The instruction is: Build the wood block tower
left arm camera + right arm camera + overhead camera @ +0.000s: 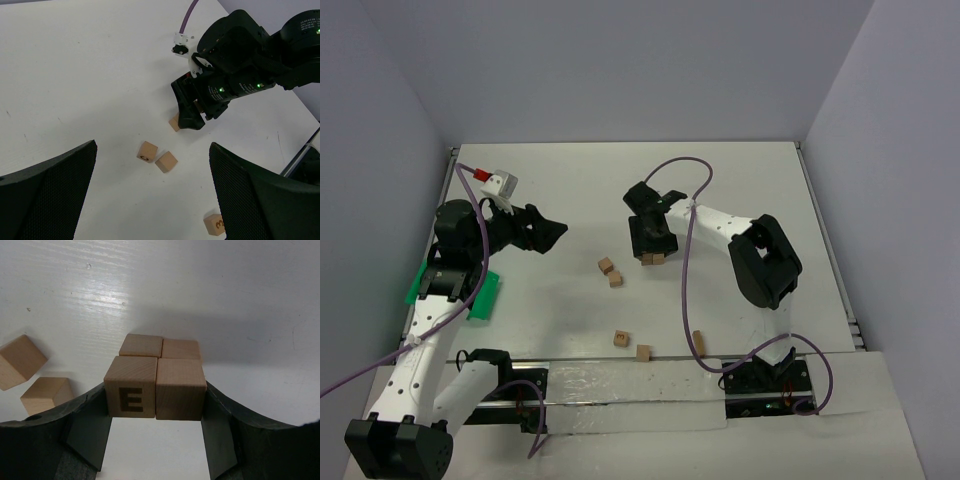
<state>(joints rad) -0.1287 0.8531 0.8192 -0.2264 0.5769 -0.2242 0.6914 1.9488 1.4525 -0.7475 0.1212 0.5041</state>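
My right gripper [155, 407] is shut on two wood blocks side by side: one marked E [131, 390] and a plain one [180, 387]. Two more cubes [141, 345] sit tight behind them, forming a two-wide cluster, the tower [653, 259]. Two loose cubes [19, 361] lie to its left in the right wrist view. My left gripper [152, 200] is open and empty, above the table. Below it lie two touching cubes [147, 151] and a cube marked 3 [214, 224]. The top view shows those pairs as two cubes at mid-table [611, 273] and two nearer [632, 345].
A green tray [485, 295] lies at the left under my left arm. A white-and-red object [498, 182] sits at the far left. A small tan piece [698, 341] stands near the front edge by the purple cable. Walls close the table's far and side edges.
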